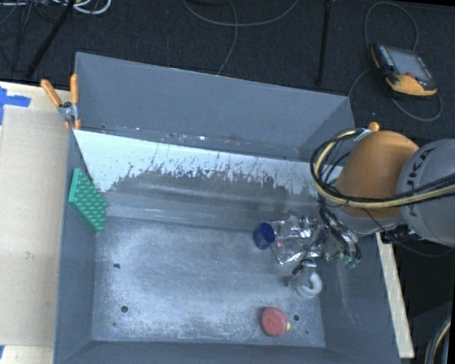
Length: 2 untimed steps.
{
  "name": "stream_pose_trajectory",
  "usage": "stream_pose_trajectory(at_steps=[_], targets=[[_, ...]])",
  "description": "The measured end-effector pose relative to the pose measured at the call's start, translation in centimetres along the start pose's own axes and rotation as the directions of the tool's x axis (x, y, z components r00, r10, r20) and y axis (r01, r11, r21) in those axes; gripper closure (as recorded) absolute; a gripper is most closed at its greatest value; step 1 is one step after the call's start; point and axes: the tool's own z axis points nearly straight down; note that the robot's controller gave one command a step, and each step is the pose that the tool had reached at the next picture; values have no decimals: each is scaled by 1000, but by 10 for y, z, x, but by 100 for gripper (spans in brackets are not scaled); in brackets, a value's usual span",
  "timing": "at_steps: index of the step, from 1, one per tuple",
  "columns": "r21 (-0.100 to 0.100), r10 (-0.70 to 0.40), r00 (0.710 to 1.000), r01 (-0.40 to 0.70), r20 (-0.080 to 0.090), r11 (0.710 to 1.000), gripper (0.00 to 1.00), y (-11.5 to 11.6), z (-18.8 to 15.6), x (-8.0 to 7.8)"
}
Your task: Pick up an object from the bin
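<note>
Downward, gripper [305, 255] low, beside blue object [264, 236]

Dim overall, pale glare on bin [133, 154] back wall

a green perforated slab [87, 199] leans against the bin's [211, 110] left wall. a red round cap [274, 322] lies near its front wall. beyond, an orange handset [403, 71] rests on dark floor [251, 49].

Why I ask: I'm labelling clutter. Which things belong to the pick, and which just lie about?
Job in hand: gripper, low at the right of the bin; small blue thing beside it; pale ring-shaped thing below it.
Lying about: red round thing near the front wall; green perforated piece against the left wall.
</note>
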Motion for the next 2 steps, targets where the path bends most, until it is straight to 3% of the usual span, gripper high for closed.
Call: stream_pose_trajectory(at_steps=[2], targets=[[0,-2,1000,2,2,1000,0,1,0,-1]])
